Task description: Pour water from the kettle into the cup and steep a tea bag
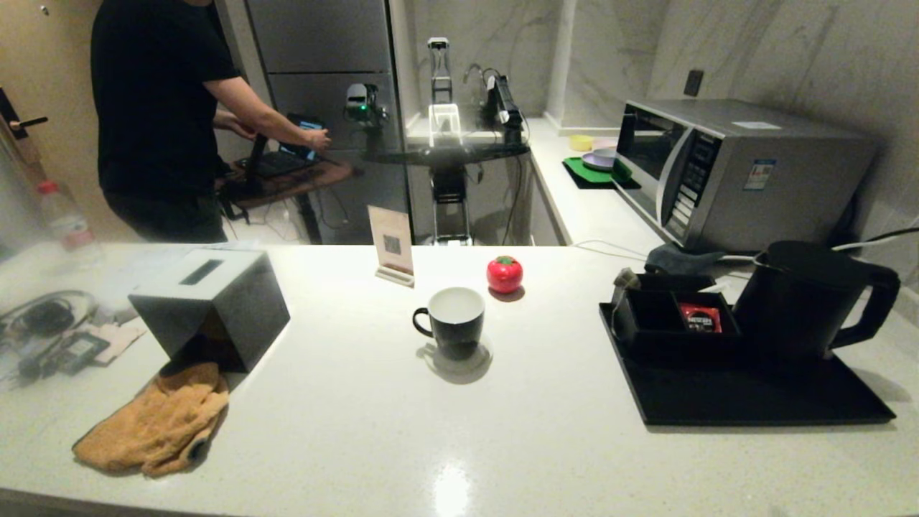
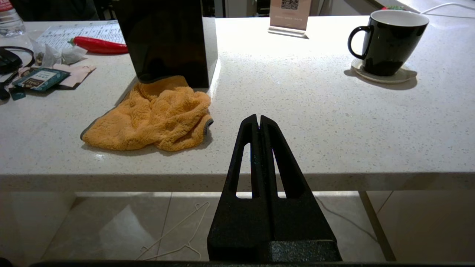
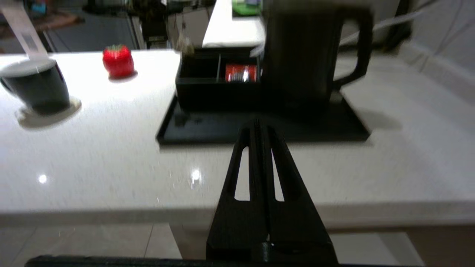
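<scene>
The cup (image 1: 450, 321), a black mug with a white inside, stands on a pale coaster mid-counter and also shows in the left wrist view (image 2: 386, 40) and the right wrist view (image 3: 39, 87). The black kettle (image 1: 804, 298) (image 3: 302, 55) stands on a black tray at the right, handle pointing right. A small greyish tea bag (image 1: 624, 278) hangs at the far left corner of a black box beside the kettle. No water is in view. My left gripper (image 2: 258, 118) is shut and empty at the counter's front edge. My right gripper (image 3: 256, 122) is shut and empty, pointing at the tray.
The black tray (image 1: 754, 402) holds the box with a red sachet (image 1: 700, 318). A red tomato-shaped object (image 1: 505, 273), a card stand (image 1: 393, 244), a black tissue box (image 1: 215, 301) and an orange cloth (image 1: 158, 424) lie on the counter. A microwave (image 1: 732, 172) stands behind. A person (image 1: 158, 122) stands far left.
</scene>
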Available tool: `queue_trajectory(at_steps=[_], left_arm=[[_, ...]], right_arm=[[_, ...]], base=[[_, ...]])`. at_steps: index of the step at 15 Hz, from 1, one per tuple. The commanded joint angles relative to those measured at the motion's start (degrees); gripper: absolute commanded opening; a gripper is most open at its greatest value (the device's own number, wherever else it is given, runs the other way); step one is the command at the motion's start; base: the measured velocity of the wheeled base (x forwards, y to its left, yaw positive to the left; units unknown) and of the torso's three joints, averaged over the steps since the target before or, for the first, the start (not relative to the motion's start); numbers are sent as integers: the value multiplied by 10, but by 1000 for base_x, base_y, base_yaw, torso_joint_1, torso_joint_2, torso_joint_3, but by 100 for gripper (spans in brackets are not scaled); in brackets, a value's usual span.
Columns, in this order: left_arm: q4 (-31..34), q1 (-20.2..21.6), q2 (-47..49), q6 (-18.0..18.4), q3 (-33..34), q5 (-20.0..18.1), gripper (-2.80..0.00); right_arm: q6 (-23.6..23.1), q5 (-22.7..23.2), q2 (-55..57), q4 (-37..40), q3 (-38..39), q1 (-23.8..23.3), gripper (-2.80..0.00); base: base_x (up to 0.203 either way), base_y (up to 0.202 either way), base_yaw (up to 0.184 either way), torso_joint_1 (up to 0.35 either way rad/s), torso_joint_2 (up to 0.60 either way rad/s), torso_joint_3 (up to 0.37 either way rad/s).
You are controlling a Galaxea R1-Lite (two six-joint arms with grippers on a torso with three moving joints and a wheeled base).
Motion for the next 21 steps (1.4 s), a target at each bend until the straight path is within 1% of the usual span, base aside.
queue_trajectory(at_steps=[1, 3, 4, 5, 7, 9, 10, 11, 13, 17, 18, 21], left_arm=[[0, 0, 0, 0, 0, 0, -280], [0, 0, 1, 0, 0, 0, -280], [0, 0, 1, 0, 0, 0, -280], [0, 0, 0, 0, 0, 0, -280], [0, 0, 1, 0, 0, 0, -280], [0, 0, 0, 0, 0, 0, -280], [0, 0, 1, 0, 0, 0, -280], [0, 0, 1, 0, 0, 0, -280], [0, 0, 1, 0, 0, 0, -280], [0, 0, 0, 0, 0, 0, -280], [0, 0, 1, 0, 0, 0, -280], [0, 0, 1, 0, 0, 0, -280]], right_arm=[[-9, -7, 59, -10, -24, -2, -280], [-19, -22, 131, -49, -37, -18, -280], [-20, -34, 168, -67, -46, -35, -280], [-20, -46, 201, -77, -55, -62, -280], [-21, -56, 265, -87, -70, -152, -280], [-23, -41, 338, -98, -77, -240, -280], [-24, -32, 371, -109, -76, -270, -280], [-24, -24, 406, -126, -71, -290, -280], [-27, -17, 463, -176, -52, -309, -280], [-29, -15, 559, -274, -35, -315, -280], [-29, -16, 581, -297, -34, -315, 0], [-27, -16, 641, -357, -32, -315, 0]], base=[[0, 0, 0, 0, 0, 0], [0, 0, 0, 0, 0, 0], [0, 0, 0, 0, 0, 0], [0, 0, 0, 0, 0, 0], [0, 0, 0, 0, 0, 0], [0, 0, 0, 0, 0, 0], [0, 0, 0, 0, 0, 0], [0, 0, 0, 0, 0, 0], [0, 0, 0, 0, 0, 0], [0, 0, 0, 0, 0, 0], [0, 0, 0, 0, 0, 0], [0, 0, 0, 0, 0, 0]])
